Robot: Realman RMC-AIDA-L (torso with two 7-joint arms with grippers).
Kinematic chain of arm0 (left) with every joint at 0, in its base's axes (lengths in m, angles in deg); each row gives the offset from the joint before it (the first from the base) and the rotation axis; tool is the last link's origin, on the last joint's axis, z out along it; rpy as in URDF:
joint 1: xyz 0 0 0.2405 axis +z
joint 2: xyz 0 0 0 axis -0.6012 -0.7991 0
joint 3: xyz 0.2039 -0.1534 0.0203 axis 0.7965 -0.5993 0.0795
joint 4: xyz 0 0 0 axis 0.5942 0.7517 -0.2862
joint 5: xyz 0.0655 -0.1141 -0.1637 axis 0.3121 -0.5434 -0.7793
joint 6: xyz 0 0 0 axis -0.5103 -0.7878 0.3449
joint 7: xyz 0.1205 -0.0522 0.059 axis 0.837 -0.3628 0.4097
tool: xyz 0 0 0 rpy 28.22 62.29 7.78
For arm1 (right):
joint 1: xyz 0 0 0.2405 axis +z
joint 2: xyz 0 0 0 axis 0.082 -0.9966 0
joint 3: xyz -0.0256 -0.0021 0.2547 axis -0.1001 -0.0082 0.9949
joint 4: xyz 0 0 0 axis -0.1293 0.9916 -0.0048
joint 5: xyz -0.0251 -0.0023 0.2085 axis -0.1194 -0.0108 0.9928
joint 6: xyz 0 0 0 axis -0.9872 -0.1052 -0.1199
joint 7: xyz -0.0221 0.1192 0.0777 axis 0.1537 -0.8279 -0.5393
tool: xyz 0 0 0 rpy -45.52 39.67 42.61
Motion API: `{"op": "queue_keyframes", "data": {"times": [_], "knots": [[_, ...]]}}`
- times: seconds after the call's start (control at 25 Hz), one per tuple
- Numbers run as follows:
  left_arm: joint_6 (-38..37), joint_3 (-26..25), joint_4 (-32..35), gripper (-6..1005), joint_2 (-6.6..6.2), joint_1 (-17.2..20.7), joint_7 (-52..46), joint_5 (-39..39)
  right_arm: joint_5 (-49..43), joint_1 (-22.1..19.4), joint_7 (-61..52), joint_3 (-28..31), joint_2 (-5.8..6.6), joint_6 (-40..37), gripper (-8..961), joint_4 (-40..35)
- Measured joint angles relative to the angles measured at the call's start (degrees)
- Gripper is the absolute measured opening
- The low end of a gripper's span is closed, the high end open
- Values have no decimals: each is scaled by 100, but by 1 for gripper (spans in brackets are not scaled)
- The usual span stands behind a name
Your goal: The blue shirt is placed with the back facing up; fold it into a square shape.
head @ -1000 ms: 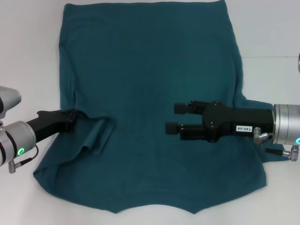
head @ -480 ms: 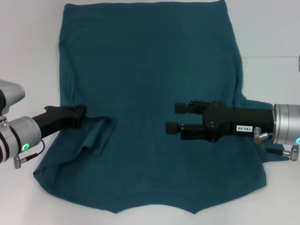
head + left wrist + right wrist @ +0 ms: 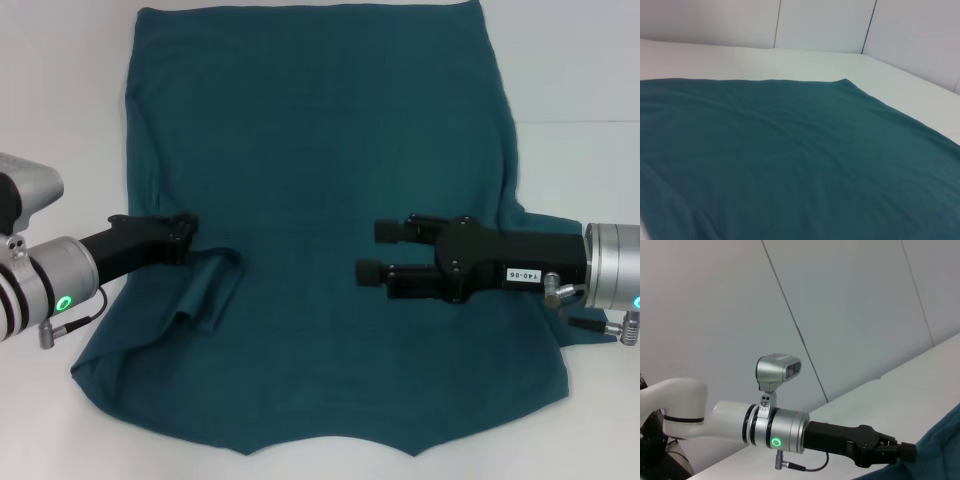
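Observation:
The blue shirt [image 3: 320, 150] lies spread flat on the white table [image 3: 580, 60], plain side up, with its neckline at the near edge. Its left sleeve is folded inward into a small flap [image 3: 212, 290]. My left gripper [image 3: 187, 237] is at the flap's upper edge, fingers together on the fabric. The right wrist view shows it too [image 3: 907, 452], touching the shirt [image 3: 945, 445]. My right gripper [image 3: 367, 252] is open and empty, hovering over the shirt's middle. The shirt fills the lower two thirds of the left wrist view [image 3: 790, 160].
Bare white table [image 3: 790, 60] surrounds the shirt on the left, right and far side. Pale wall panels [image 3: 850, 305] stand behind the table. My right arm [image 3: 610, 275] reaches in over the shirt's right edge.
My left gripper has moved right and slightly farther onto the shirt, toward its middle. The folded flap looks much the same. The right arm has barely moved.

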Motion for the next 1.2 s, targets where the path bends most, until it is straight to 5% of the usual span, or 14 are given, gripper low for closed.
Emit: {"op": "queue_keyframes", "data": {"times": [0.44,0.64,0.88,1.2], "knots": [[361,-13,-8,185,-2,48,-162,0,17,-14,12,0,7,-3,852,-9],[412,-1,-26,414,4,48,-162,21,17,-31,15,0,7,-3,854,-9],[416,158,-50,537,14,47,-162,42,17,-40,17,0,7,-2,853,-9],[426,140,-24,530,13,96,-160,37,17,-40,17,0,7,-2,853,-9]]}}
